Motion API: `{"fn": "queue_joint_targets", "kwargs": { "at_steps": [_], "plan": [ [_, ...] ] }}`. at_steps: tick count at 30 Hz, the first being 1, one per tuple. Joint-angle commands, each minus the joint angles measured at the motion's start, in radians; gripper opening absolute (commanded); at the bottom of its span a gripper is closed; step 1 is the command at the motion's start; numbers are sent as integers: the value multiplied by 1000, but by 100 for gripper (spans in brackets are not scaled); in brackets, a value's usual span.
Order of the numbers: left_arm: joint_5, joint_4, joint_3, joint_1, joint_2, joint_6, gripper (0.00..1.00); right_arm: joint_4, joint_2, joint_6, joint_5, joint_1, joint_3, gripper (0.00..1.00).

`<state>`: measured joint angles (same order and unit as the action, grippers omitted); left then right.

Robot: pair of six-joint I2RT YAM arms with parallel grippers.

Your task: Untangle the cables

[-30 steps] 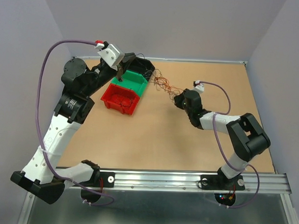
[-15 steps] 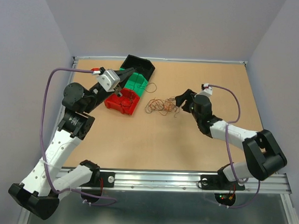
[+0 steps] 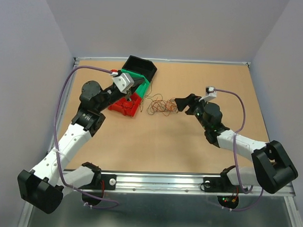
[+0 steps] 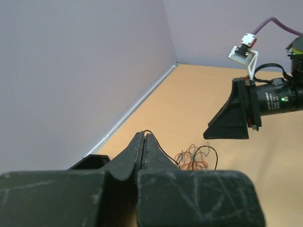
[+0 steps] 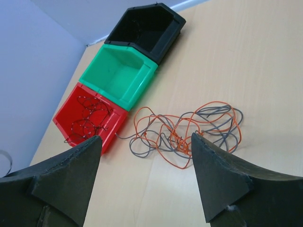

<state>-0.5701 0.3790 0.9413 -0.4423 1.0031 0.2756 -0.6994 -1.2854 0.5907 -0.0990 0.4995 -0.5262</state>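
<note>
The cables [image 3: 161, 106] lie as a loose clump of orange and grey strands [image 5: 189, 127] on the table, just right of the red bin [image 5: 102, 137]. My right gripper [image 5: 145, 138] is open and empty. It hovers over the near side of the clump, its fingers [image 5: 215, 175] apart from it. My left gripper [image 4: 143, 135] is shut on one thin dark strand [image 4: 161, 149] that hangs apart from the clump [image 4: 194, 158]. This gripper [image 3: 141, 83] hangs over the green bin. Another dark strand [image 5: 85, 120] lies coiled inside the red bin.
Three bins stand in a row at the back left: black [image 3: 140, 66], green [image 5: 118, 75] and red [image 3: 124, 105]. The right gripper's black finger [image 4: 229, 118] faces the left wrist camera across the clump. Walls close the table at the back and sides.
My right gripper has opened and let go of the clump, which has dropped from a stretched line onto the table. The left arm has come down and to the right over the bins.
</note>
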Motion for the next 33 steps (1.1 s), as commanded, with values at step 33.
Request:
{"fn": "queue_joint_targets", "kwargs": {
  "at_steps": [33],
  "plan": [
    [427,77,-210,304,258,126,0,-61,-23,35,61,8,-14,81]
  ]
}}
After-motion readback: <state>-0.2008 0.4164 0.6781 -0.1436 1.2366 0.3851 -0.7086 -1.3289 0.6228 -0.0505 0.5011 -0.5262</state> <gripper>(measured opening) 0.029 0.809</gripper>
